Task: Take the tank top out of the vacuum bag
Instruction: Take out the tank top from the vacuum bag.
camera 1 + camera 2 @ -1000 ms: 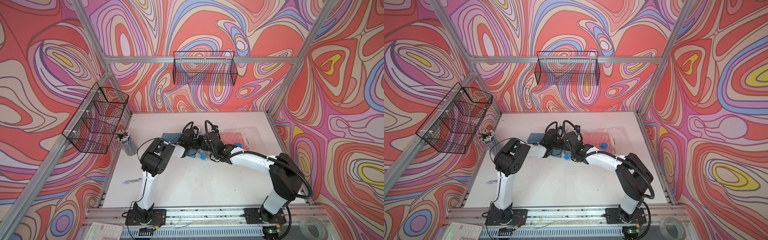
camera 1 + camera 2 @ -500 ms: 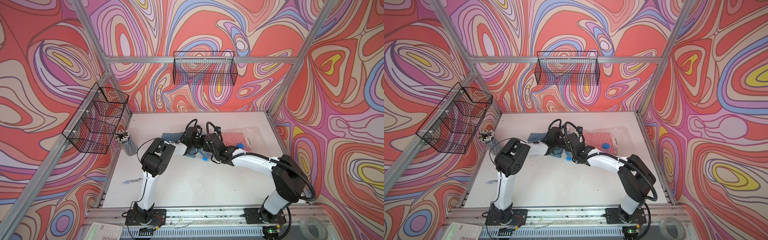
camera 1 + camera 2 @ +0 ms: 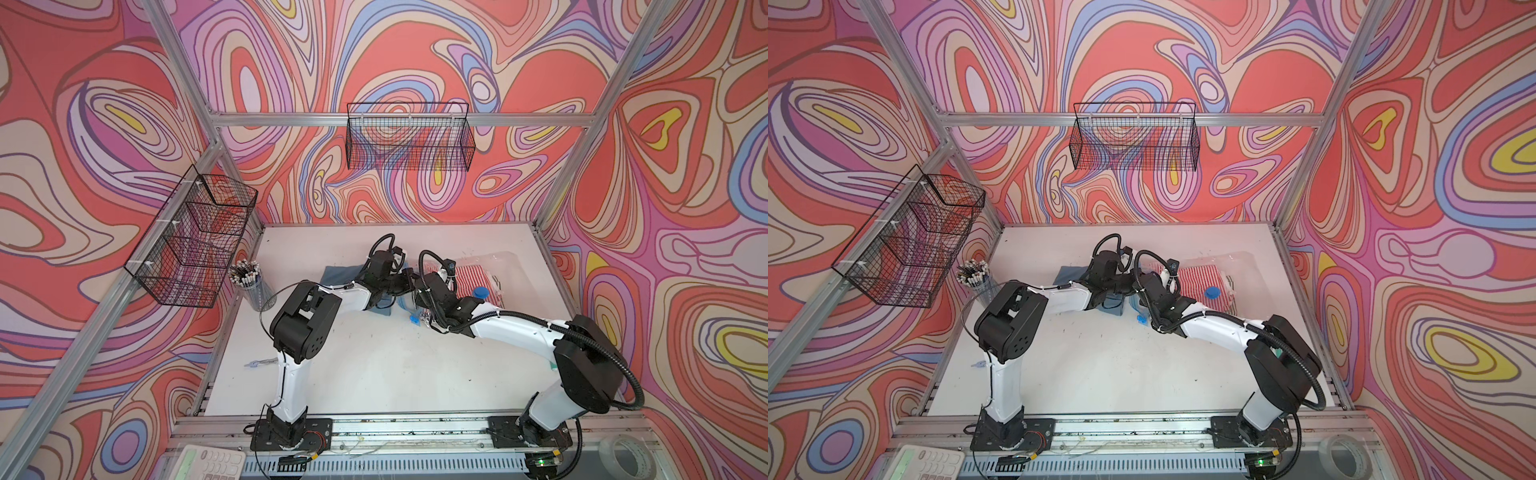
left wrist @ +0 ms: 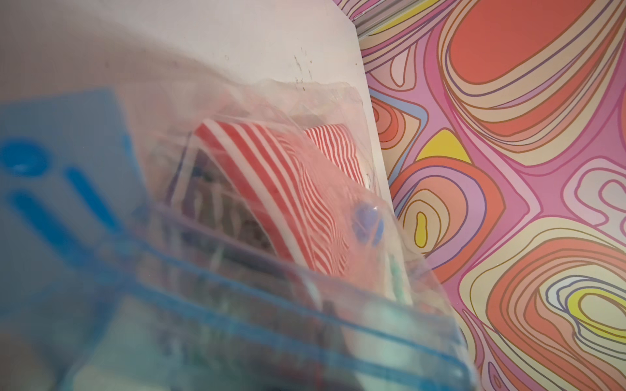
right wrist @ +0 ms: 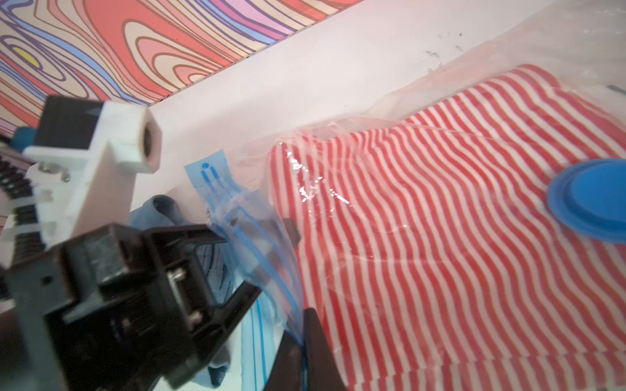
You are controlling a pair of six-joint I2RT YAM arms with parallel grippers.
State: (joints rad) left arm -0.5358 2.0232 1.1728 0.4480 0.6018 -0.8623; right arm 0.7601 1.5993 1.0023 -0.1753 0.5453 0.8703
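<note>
Plastic, clear and crinkly, is lying across the far part of the white table [image 3: 374, 365] on the robot's right. It is the vacuum bag [image 3: 505, 262], and its blue zip strip [image 5: 233, 206] is facing the middle of the table, where both arms are meeting it. The left gripper [image 5: 277, 260] is reaching into that zip end. The right gripper [image 5: 303, 348] is sitting just beside it on the same edge, nearer the robot.

The left gripper is holding its jaws together on the zip end. In the right wrist view the film is draping over its dark fingers [image 5: 203, 237], so the exact pinch point is hard to make out. The right gripper is pressing its two black fingers together, with the blue-lined edge of the bag caught between them.

At the grippers, the bag's mouth is rising off the table and bunching into folds, while the rest is lying flat. The tank top [image 5: 440, 254], striped red and white, is lying folded inside the bag. The round blue valve cap [image 5: 592, 203] is sitting on the film above the stripes. A small blue slider [image 3: 413, 319] is showing at the near end of the strip in both top views. A blue-grey cloth [image 3: 336, 276] is lying just beside the zip end, under the left arm.
</note>
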